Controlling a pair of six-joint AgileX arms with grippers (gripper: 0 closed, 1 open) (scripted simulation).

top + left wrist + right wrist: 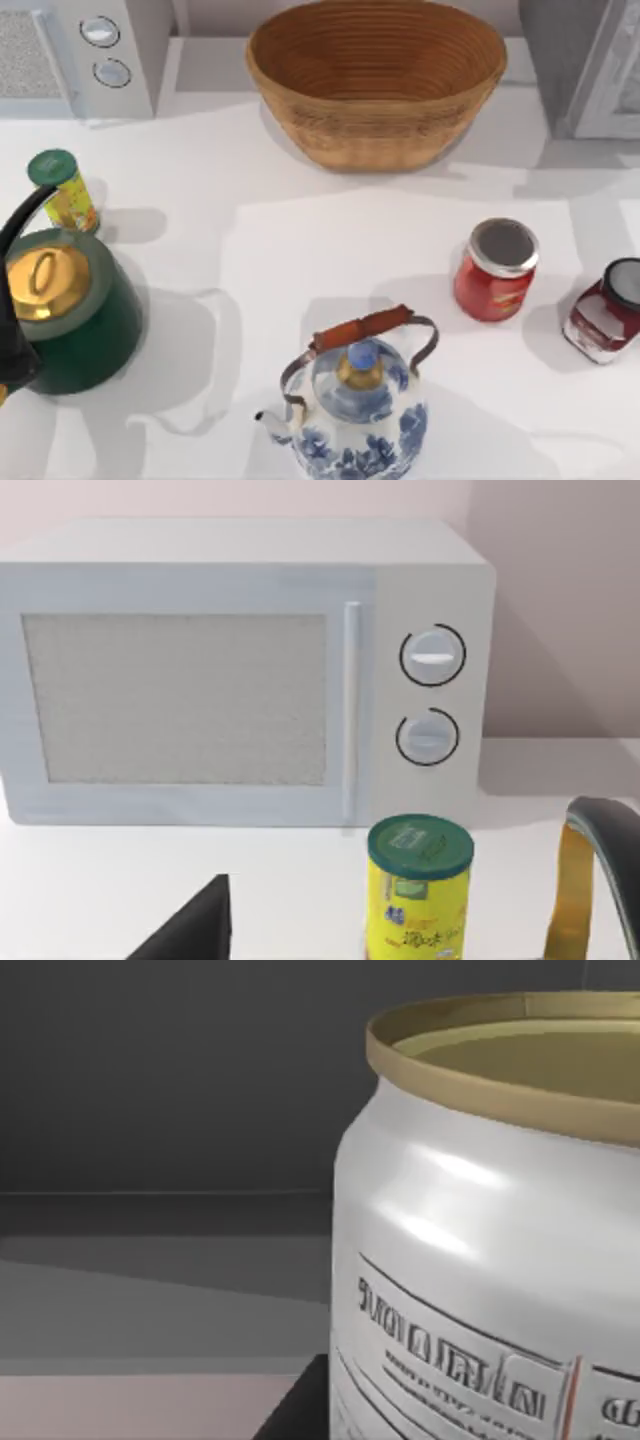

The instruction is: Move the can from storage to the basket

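Red jar (495,270) below basket (376,82)

The top view looks down at a slant on the table (300,250) from above; the left wrist view faces level and fairly near toward the microwave (240,670) and yellow tin (418,885), both shared with the top view; the right wrist view sits very close against the can (480,1250).

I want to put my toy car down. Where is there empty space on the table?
Best spot: the bare white middle of the table, between the basket, the yellow tin and the red jar. It is crowded near the green kettle, the blue-and-white teapot and the second jar.
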